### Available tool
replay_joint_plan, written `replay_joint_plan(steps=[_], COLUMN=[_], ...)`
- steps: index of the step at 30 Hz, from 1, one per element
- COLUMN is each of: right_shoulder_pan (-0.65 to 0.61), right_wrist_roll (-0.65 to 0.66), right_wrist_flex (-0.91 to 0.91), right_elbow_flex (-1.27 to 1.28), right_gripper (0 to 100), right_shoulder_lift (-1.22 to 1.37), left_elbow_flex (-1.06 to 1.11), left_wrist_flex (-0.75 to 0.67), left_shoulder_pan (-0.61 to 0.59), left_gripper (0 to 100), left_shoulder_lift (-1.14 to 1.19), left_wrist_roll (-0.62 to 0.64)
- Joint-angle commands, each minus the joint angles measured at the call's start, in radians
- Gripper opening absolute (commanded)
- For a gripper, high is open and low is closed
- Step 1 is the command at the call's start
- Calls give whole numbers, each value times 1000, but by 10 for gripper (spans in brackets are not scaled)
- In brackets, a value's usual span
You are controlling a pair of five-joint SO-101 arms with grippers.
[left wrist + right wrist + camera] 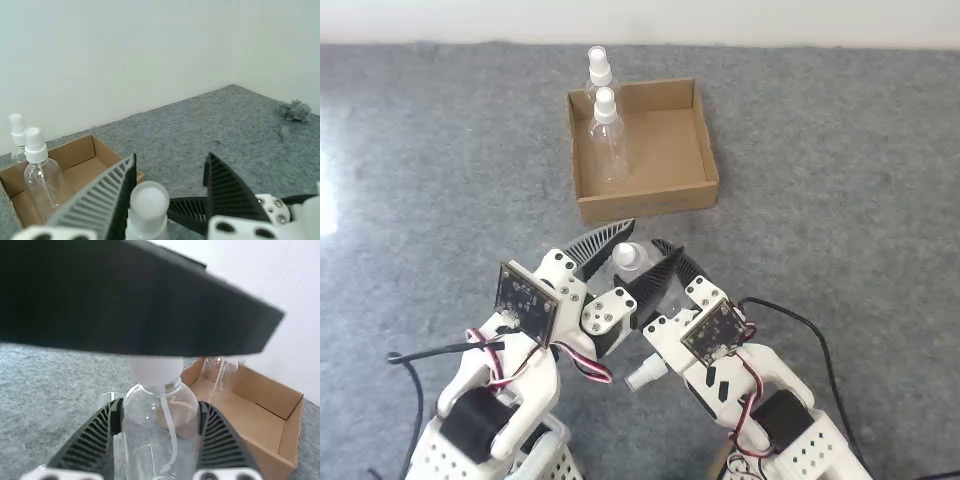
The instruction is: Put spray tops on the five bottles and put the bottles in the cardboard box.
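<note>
Gripping the bottle [152,435] by its body is the right hand [159,412], fingers clenched on both sides. The bottle is upright, long axis vertical, just in front of the box's near wall. Can't tell if it's lifted or standing. The top [147,200] sits on the neck with the dip tube hanging inside. Can't tell if it's fully seated.

The left hand [171,162] is at the top from the other side, released: one finger touches the top, the other stands apart from it.

Key relation: the box [645,197] is straight ahead of both hands, toward the far edge, open side up, near wall facing them. The right hand has the body, so I'd take it as the arm for the carry. The left hand needs to clear the top first, since the two hands are just beside each other and would foul. The bottle should go in vertical, over the near wall, into the free right half of the box.

A second bottle [610,150], topped, stands inside the box toward its far left corner. A third bottle [599,68], also topped, is at that corner. Can't tell if it's inside or just behind the wall.

My read: two of five handled, this is the third.

Writing: no label or print readable on the bottles or box.
</note>
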Motion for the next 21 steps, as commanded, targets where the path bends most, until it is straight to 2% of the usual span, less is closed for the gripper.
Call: replay_joint_plan(steps=[1,6,13,16,21], right_shoulder_pan=[-4,-1,-1,41,73], right_wrist_roll=[11,8,6,5,3], right_wrist_flex=[7,27,39,36,30], right_elbow_flex=[-44,-46,-44,-44,-52], right_gripper=[41,41,41,41,41], right_shoulder_lift=[-24,-24,-24,-24,-24], left_elbow_flex=[-47,-143,-189,-219,-232], left_wrist_flex=[-5,80,92,132,146], left_shoulder_pan=[-5,-5,-5,-9,-120], left_gripper=[207,207,205,203,203], left_shoulder_lift=[-17,-17,-17,-17,-17], left_wrist_roll=[-2,2,28,28,29])
